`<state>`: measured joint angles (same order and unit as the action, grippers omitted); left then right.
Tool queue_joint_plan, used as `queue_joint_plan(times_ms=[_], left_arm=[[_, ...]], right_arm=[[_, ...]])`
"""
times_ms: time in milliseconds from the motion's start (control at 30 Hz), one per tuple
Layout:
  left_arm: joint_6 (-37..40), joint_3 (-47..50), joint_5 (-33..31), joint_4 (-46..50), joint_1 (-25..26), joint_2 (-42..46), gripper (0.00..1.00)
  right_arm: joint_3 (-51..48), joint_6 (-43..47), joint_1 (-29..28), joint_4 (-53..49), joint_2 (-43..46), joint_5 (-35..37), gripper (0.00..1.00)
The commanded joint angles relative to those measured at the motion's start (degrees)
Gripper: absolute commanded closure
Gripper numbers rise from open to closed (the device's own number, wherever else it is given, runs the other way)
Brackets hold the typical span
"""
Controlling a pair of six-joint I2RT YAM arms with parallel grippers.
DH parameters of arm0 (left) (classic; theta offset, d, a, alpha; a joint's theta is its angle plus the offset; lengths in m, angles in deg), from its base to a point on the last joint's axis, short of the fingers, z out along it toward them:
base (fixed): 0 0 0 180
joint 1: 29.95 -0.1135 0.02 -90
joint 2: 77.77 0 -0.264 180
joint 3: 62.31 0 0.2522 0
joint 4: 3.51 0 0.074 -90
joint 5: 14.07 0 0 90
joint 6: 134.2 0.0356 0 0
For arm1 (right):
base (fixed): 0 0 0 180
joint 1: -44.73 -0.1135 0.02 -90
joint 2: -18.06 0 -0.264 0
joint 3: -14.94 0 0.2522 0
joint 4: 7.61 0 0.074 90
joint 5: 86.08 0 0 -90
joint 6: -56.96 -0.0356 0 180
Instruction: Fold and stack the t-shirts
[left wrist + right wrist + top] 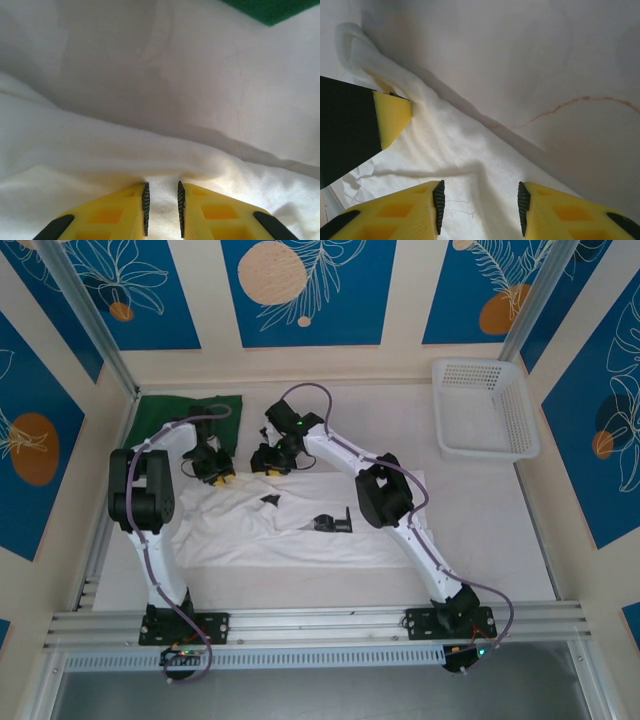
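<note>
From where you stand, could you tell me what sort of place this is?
Likely a robot test cell, not a home: an aluminium rail along the near edge, and printed wall panels enclosing a white table.

On my feed the bench (480,530) is a pale, plain surface. The white t-shirt (250,535) with small black marks lies spread across its middle, somewhat rumpled. Beyond that shirt's far left corner, near it, lies the dark green t-shirt (165,410). Just beyond the shirt's far right corner sits a white mesh basket (475,362).
</note>
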<state>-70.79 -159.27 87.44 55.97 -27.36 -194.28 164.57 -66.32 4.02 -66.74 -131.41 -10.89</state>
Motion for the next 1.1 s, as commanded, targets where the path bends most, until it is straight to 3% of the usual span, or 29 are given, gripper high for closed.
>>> queue_joint_plan(times_ms=[0,433,900,1067], left_arm=[[0.2,-0.1,-1.2,2.1,-0.6,-1.2,0.76],[-0.6,0.0,-0.9,2.0,-0.8,-2.0,0.76],[-1.1,-0.4,-2.6,2.4,-0.7,-2.8,0.76],[-1.6,-0.1,-3.4,2.5,-0.7,-3.1,0.76]], right_arm=[[2.3,1.7,-0.9,-2.1,-0.9,-1.0,0.56],[2.1,2.6,-1.9,-3.3,-1.1,-2.3,0.64],[0.7,6.0,-2.3,-3.1,2.0,-4.3,0.97],[-3.7,8.2,-2.4,-1.7,5.8,-6.0,1.0]])
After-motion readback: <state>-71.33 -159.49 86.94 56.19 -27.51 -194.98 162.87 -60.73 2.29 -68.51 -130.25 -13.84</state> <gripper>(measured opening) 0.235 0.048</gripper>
